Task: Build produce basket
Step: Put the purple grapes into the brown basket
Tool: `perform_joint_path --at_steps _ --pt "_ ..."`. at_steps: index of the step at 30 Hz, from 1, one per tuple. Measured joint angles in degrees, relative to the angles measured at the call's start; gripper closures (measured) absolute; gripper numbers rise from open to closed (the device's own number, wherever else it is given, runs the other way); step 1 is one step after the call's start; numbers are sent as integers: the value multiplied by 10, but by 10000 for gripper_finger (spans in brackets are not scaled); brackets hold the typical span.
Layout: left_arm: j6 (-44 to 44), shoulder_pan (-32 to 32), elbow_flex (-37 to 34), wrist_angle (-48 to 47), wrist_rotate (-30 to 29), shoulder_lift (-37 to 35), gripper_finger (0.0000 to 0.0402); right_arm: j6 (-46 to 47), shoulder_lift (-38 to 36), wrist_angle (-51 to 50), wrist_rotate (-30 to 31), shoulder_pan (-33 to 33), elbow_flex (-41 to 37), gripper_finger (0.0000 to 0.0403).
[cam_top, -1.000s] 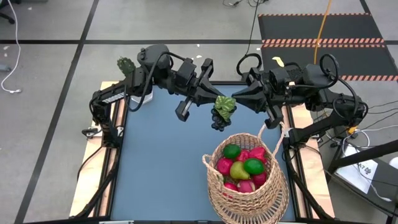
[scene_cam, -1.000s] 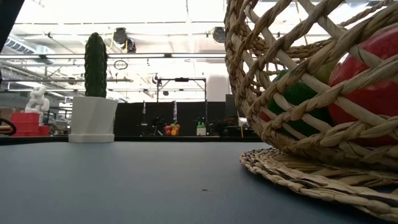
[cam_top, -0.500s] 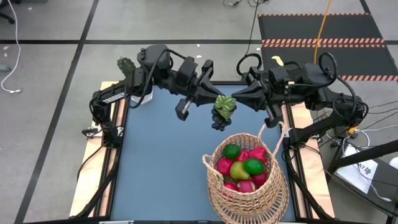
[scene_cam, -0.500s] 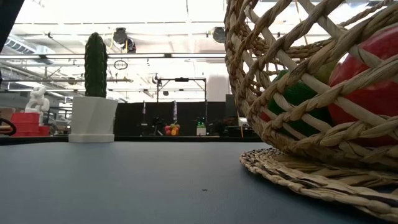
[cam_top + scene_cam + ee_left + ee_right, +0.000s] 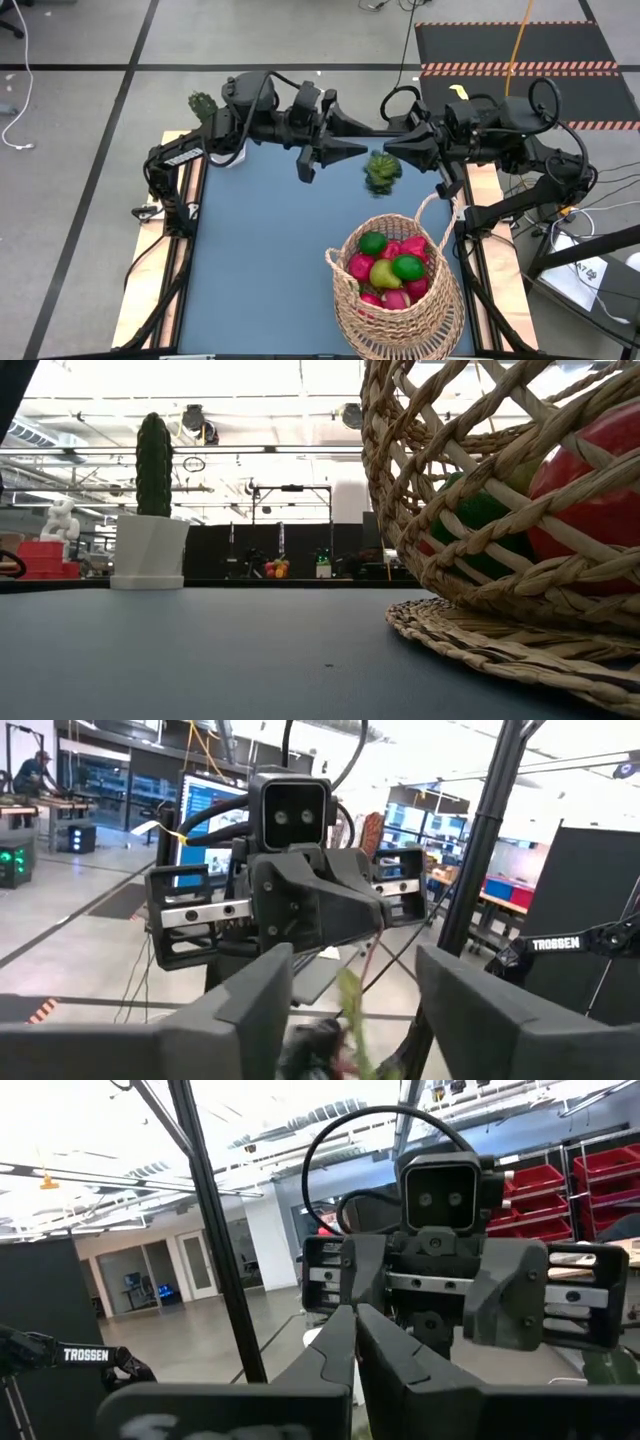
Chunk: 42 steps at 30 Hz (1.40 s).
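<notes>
High view first, reading from the left: our cactus in its white pot (image 5: 203,106) sits at the far left corner of the blue table (image 5: 260,260), well apart from the work. Next comes our left gripper (image 5: 345,150), raised above the far middle of the table with its fingers spread apart and nothing between them, which we read as a release during a hand-over. Just beside it to the right hangs the grape bunch (image 5: 381,171), dark fruit under green leaves, blurred in this view. Our right gripper (image 5: 392,153) meets it from the right with its fingers pressed together, apparently pinching the stem or leaves, though the contact itself is too small for us to confirm. Nearer the front and to the right stands the wicker basket (image 5: 345,290), already holding limes, a pear and pink and red fruit; the grapes hang beyond its far rim, not yet over it, so we judge the right arm must carry them nearer before dropping them. Low view shows the potted cactus, the basket's woven wall (image 5: 470,540) cut off at the frame edge and no arm at all. Left wrist view catches only a smear of leaf (image 5: 352,1020) between our spread fingers.
</notes>
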Motion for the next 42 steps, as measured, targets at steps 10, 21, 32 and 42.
perform_joint_path --at_steps 10,21,32,42 --pt "-24 10 0 -2 -24 -1 163 8 -8 -38 0 0 0 403" --pt "-100 36 0 -74 -25 -1 163 86 -42 -118 1 14 0 403" --pt "-106 59 0 -221 -25 -9 163 144 -41 -225 -1 100 45 403" --pt "-79 52 0 -326 -26 -21 163 171 -22 -320 26 195 45 403"
